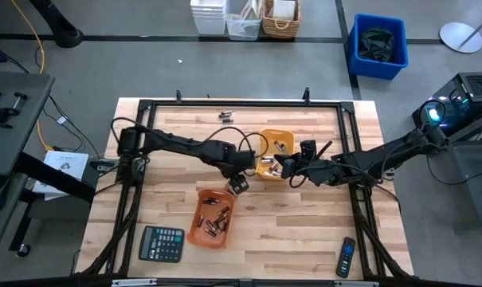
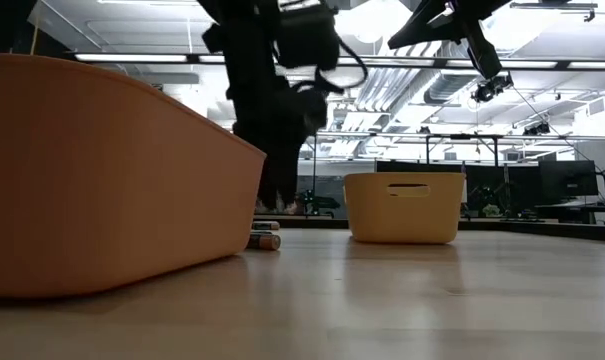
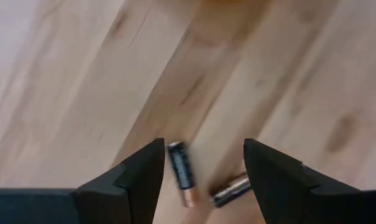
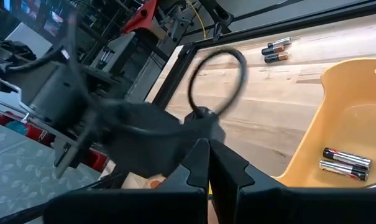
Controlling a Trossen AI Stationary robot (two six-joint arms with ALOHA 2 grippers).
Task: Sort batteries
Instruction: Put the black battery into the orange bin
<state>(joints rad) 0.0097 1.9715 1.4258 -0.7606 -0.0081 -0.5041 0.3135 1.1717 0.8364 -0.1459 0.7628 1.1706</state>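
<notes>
My left gripper (image 3: pixel 203 167) points down at the table with its fingers open, just beyond the far right corner of the orange tray (image 1: pixel 211 217), which holds several batteries (image 1: pixel 217 220). Two batteries (image 3: pixel 180 173) (image 3: pixel 231 188) lie flat on the wood below its fingers, untouched; the low view shows them as a pair (image 2: pixel 264 238) beside the tray. My right gripper (image 4: pixel 207 169) hangs shut and holding nothing by the yellow tray (image 1: pixel 274 153), which has batteries (image 4: pixel 344 160) in it. Three more batteries (image 1: pixel 226 115) lie near the table's far edge.
A black calculator (image 1: pixel 161 243) lies at the near left and a black remote (image 1: pixel 346 257) at the near right. A black frame (image 1: pixel 241 102) runs round the table top. Bare wood lies between the two trays and toward the near edge.
</notes>
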